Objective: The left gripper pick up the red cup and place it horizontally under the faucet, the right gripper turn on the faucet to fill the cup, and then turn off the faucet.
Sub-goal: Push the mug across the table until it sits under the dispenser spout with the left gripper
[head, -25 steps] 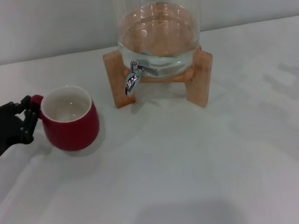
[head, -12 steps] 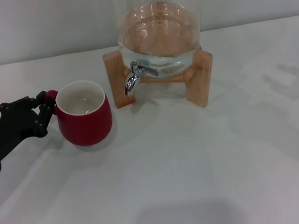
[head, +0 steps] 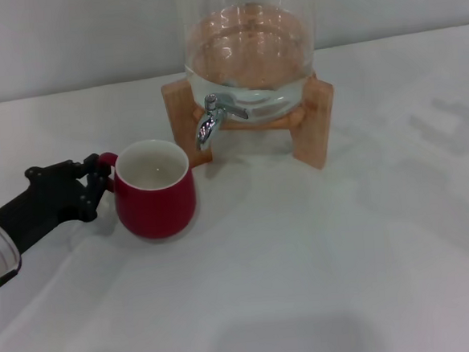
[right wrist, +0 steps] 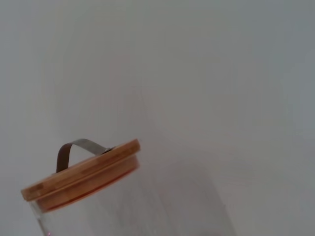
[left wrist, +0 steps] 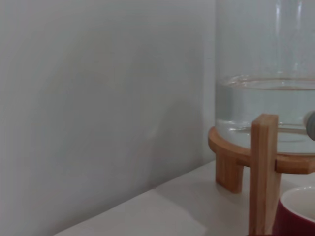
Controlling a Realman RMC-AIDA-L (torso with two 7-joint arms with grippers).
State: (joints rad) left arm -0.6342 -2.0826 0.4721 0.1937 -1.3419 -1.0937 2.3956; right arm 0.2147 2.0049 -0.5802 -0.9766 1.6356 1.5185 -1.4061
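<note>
- Dark-red ceramic, white inside: one red cup point(head: 156, 199) stands upright on the white table point(head: 321, 266), in front of and to the left of the glass jar's stand, not yet beneath the spout.
- One left gripper point(head: 98, 185) reaches in from the left edge of the head view, its black fingers point(head: 91, 168) clenched on the cup's small loop handle; a green light shows on the silver arm behind it.
- One faucet point(head: 212, 117), shiny chrome with a downturned spout, projects from the front of the jar, just above and to the right of the cup's rim.
- One clear glass jar point(head: 250, 54), partly filled with water, sits on one wooden stand point(head: 319, 122) whose legs flank the faucet; the near-left leg stands close behind the cup.
- The right gripper is not visible; only a dark sliver shows at the head view's right edge, too little to identify.
- The left wrist view shows the water line through the jar, a stand leg and a corner of the cup's rim point(left wrist: 300, 209), with a plain wall behind.
- Only the right wrist view shows the jar's wooden lid point(right wrist: 81, 177) with its metal strap handle point(right wrist: 78, 147), which the head view cuts off.
</note>
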